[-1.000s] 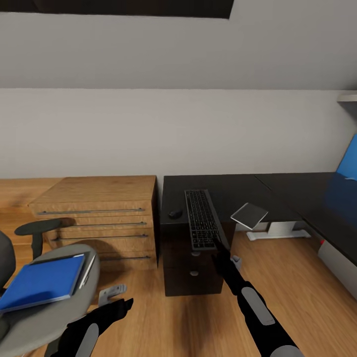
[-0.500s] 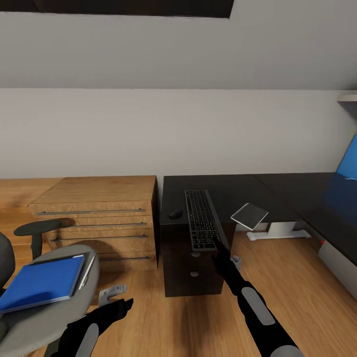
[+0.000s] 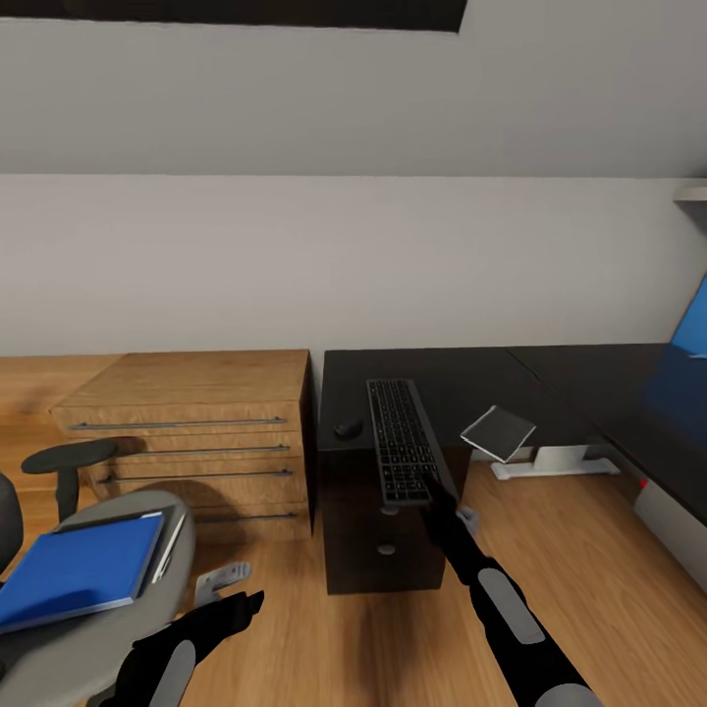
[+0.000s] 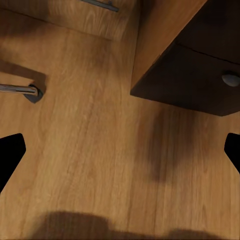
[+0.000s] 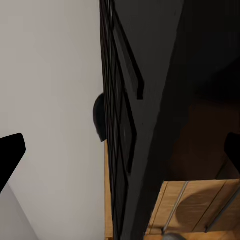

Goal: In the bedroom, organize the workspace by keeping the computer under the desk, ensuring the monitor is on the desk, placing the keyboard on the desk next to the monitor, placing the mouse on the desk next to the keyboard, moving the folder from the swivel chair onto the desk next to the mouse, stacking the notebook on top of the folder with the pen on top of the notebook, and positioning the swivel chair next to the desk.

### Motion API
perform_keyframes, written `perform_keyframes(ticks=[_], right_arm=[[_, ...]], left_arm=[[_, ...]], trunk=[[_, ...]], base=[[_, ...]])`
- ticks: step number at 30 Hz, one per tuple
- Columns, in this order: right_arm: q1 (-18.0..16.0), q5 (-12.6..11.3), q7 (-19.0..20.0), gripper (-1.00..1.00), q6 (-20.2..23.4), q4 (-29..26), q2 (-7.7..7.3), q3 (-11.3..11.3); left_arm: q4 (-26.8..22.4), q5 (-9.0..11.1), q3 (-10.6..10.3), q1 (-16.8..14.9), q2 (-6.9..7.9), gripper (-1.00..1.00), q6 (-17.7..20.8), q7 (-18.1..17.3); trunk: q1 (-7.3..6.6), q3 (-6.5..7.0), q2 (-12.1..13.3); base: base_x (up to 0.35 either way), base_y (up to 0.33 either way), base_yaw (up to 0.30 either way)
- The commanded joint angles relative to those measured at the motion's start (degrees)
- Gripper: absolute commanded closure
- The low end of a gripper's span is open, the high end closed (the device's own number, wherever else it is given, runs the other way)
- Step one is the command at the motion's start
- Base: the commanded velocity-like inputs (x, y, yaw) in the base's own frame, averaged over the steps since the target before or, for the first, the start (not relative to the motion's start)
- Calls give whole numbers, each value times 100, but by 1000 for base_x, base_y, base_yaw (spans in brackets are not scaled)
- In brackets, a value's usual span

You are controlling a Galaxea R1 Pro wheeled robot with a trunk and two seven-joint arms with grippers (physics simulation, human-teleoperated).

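Observation:
The keyboard (image 3: pixel 401 442) lies lengthwise on the black desk (image 3: pixel 462 373), its near end hanging over the front edge. My right gripper (image 3: pixel 433 488) is open at that near end, and the right wrist view shows the keyboard (image 5: pixel 119 125) edge-on between its fingertips (image 5: pixel 11 150). The mouse (image 3: pixel 347 428) sits left of the keyboard. A grey notebook (image 3: pixel 499 433) tilts over the desk edge on the right. The blue folder (image 3: pixel 79 570) rests on the swivel chair (image 3: pixel 147 609). Part of the monitor (image 3: pixel 693 329) shows at far right. My left gripper (image 3: pixel 250 601) hangs open above the floor. The pen lies beside the folder. Computer is out of view.
A low light-wood cabinet (image 3: pixel 196 422) stands against the desk's left side. The black drawer unit (image 3: pixel 383 550) with round knobs is under the keyboard. A chair castor leg (image 3: pixel 221 579) lies on the wooden floor (image 3: pixel 570 550), which has free room to the right.
The whole picture has shifted slightly, so the camera has moved. Both arms and the objects hold their places relative to each other.

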Motion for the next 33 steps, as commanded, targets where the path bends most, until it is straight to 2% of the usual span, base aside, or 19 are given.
perform_keyframes(ticks=[1, 7, 8, 16, 28, 33], right_arm=[[-3, -59, 10, -100, 26, 2, 0, 2], [-3, -59, 10, -100, 34, 2, -7, -2], [-3, -59, 10, 100, 34, 2, -7, 0], [-3, -59, 10, 100, 27, 2, -1, 7], [-3, -59, 43, 100, 26, -61, -7, 15], [-3, -65, 41, 100, 35, -266, -15, 17]], left_arm=[[-6, 61, -4, -3, 0, -100, 18, 51], [-6, 61, -4, -1, 0, -100, 21, 51], [-6, 61, -4, 1, 0, -100, 20, 51], [-7, 61, -4, -3, 0, -100, 26, 51], [-14, 68, -4, -2, -1, -100, 41, 65], [-15, 56, -6, -2, -12, -100, 37, 78]], trunk=[[0, -6, -2], [0, -6, -2], [0, -6, -2], [0, -6, -2], [-263, 210, 479], [-373, 300, 679]], base=[[79, 16, 0], [20, 4, 0], [3, 1, 0], [0, 0, 0], [0, 0, 0], [0, 0, 0]])
